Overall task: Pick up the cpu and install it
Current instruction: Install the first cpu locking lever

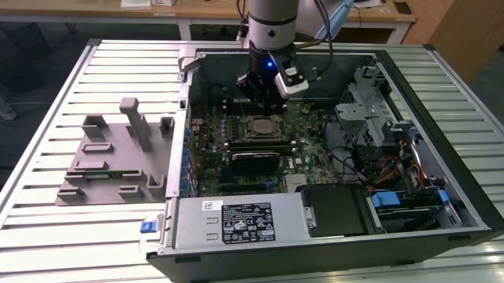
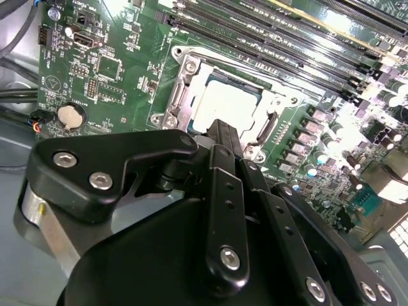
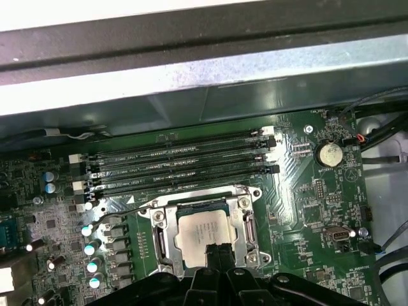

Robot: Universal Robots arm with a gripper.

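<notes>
One cpu (image 3: 203, 233) is seen seated in the socket frame (image 3: 203, 203) of the motherboard (image 3: 319, 210), directly beneath the claw (image 3: 218, 254). The claw's fingers are pressed together, nothing gripped, their tips poised over the chip's near edge.

No print legible. Large label (image 1: 248, 223) on the power supply (image 1: 197, 230) carries lines of print and symbols, too small to read. Small white sticker (image 1: 211, 204) just beside it: likewise. White silkscreen on the motherboard (image 3: 306, 185): unreadable.
</notes>
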